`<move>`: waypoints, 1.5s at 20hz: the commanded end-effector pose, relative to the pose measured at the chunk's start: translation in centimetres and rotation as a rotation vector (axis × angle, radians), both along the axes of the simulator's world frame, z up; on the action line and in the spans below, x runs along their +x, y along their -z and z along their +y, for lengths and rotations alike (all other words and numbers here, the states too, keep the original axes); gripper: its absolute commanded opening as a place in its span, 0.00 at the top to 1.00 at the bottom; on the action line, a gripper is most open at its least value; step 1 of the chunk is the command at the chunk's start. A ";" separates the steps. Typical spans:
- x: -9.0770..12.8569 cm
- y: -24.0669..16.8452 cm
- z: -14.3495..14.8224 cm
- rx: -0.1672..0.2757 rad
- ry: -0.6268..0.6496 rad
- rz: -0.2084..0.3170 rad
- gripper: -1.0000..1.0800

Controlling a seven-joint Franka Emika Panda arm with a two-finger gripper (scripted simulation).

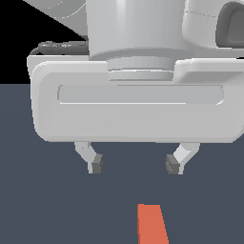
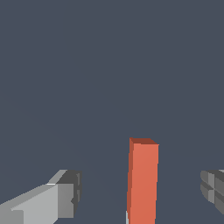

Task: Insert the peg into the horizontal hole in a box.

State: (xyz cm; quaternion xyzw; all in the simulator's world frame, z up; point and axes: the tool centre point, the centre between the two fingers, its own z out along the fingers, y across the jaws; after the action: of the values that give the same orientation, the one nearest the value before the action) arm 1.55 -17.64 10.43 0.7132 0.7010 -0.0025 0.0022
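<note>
The peg's orange-red half [image 1: 152,224] lies on the dark grey floor at the lower edge of the exterior view; its pale half is cut off by the frame there. In the wrist view the orange-red half [image 2: 142,181] lies between the two fingers, with only a sliver of the pale half at the frame edge. My gripper [image 1: 134,164] hangs open and empty above the floor, behind the peg, its fingers [image 1: 96,163] wide apart. It also shows in the wrist view [image 2: 142,192]. The box and its hole are out of view.
The white gripper body [image 1: 136,105] and wrist fill the upper half of the exterior view and hide what is behind them. The dark grey floor [image 2: 109,65] spreads around the peg.
</note>
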 end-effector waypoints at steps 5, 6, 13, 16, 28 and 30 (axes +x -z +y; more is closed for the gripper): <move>0.6 2.0 -7.9 0.003 0.022 -0.001 0.04; 0.6 2.3 -8.9 0.004 0.025 -0.001 0.04; 1.0 3.4 -13.4 0.006 0.038 -0.001 0.04; 1.2 3.7 -14.4 0.006 0.041 -0.001 0.04; 1.2 4.4 -15.2 0.006 0.045 0.000 0.04; 1.2 5.2 -15.2 0.006 0.045 0.000 0.04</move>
State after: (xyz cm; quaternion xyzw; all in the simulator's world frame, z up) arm 2.83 -32.84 5.82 0.7288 0.6847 0.0001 0.0007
